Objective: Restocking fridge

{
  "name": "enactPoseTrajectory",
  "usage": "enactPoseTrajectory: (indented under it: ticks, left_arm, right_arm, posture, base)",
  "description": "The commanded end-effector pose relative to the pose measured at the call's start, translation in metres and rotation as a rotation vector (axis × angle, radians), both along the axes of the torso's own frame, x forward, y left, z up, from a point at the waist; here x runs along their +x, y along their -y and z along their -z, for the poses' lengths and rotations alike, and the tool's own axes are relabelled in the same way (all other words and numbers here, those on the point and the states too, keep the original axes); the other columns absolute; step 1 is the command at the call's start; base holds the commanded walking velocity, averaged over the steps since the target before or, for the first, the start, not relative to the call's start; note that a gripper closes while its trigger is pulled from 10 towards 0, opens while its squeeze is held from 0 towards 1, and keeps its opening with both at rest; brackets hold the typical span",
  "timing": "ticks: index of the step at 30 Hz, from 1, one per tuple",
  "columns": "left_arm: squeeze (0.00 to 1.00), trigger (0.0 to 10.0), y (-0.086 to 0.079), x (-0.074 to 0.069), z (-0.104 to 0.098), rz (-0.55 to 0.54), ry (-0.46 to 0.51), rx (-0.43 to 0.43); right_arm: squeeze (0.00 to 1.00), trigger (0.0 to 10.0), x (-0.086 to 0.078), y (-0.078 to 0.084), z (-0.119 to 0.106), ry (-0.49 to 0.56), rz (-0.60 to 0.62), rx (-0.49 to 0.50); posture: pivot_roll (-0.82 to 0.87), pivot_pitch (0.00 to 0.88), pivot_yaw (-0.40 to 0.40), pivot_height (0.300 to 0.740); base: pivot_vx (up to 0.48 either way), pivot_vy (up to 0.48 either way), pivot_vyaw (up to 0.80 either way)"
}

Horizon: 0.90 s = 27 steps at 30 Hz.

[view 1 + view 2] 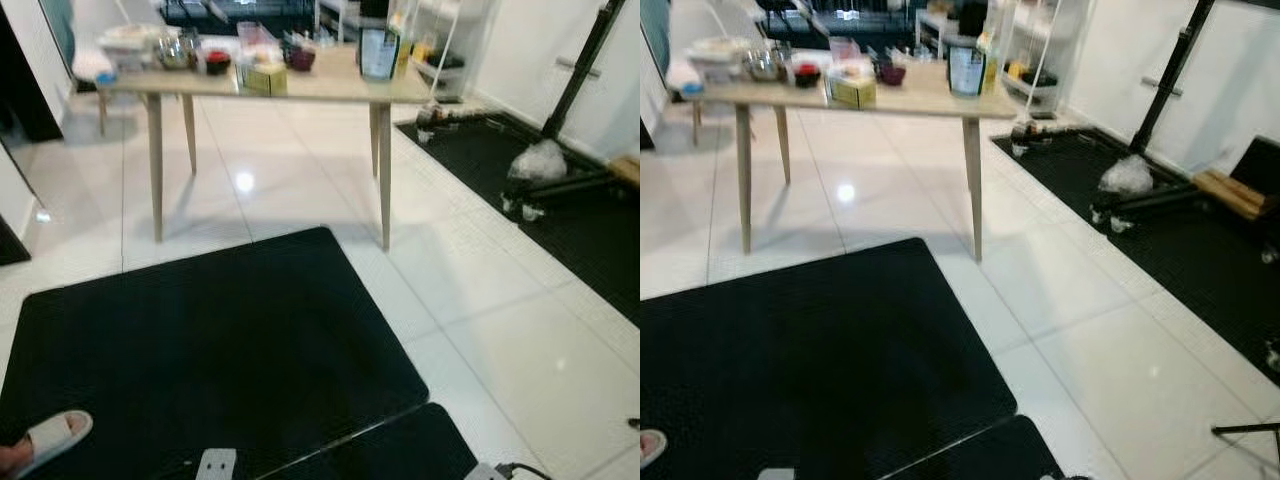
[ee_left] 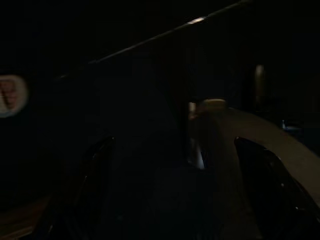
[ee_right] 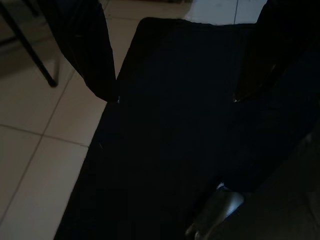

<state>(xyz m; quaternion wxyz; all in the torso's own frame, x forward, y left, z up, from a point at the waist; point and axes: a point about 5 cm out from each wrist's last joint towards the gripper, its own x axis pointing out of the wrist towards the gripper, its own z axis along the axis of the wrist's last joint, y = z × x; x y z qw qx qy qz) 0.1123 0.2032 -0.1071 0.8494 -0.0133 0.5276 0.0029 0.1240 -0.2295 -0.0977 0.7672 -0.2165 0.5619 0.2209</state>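
Pale wood: a four-legged table (image 1: 330,88) stands ahead on the white tiled floor (image 1: 300,180), well apart from the robot; its top is crowded.
Task goods: groceries sit on that table top; a dark-fronted carton (image 1: 379,52) stands upright near its right end; a yellowish box (image 1: 266,78) lies near the middle; a dark red bowl (image 1: 301,58) sits behind the box; a small red-topped bowl (image 1: 217,61) and shiny metal containers (image 1: 176,52) crowd the left half; further items are too blurred to name.
Black mat: a large square mat (image 1: 210,350) covers the floor between the robot and the table; a second mat piece (image 1: 400,450) lies just beside its near right corner.
Right side: another black mat (image 1: 1180,250) runs along the wall; a dark stand (image 1: 1170,75) rises from it; a crumpled white bag (image 1: 1127,174) rests at its base; a wooden block (image 1: 1230,192) lies further right.
Person: a foot in a white slipper (image 1: 50,438) rests on the mat's near left edge.
Left gripper (image 2: 175,175): hangs in deep shade; two dark fingers (image 2: 270,175) stand apart with nothing between them.
Right gripper (image 3: 175,85): hangs above the black mat and tiles; its fingers (image 3: 82,45) are spread wide, holding nothing.
Fridge: I cannot tell where it is.
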Motion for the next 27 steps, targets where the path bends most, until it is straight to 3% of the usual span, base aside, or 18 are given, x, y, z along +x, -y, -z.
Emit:
enactPoseTrajectory:
  ticks: [1,27]
  left_arm:
    - [0.00,10.0,0.0000,-0.0027,0.0009,0.012,-0.016,0.001]
    - [0.00,10.0,-0.0047,0.0006,-0.0008,0.006,-0.007,0.010]
  right_arm:
    - [0.00,10.0,0.0003,0.0022,-0.0002,0.001,-0.006,-0.026]
    - [0.00,10.0,-0.0067,0.0100,0.0014,-0.031,-0.002,-0.112]
  posture:
    - [-0.06,0.000,-0.039,0.740]
    - [-0.03,0.000,-0.053,0.740]
  base:
    - [0.330,0.000,0.00]
    - [0.330,0.000,0.00]
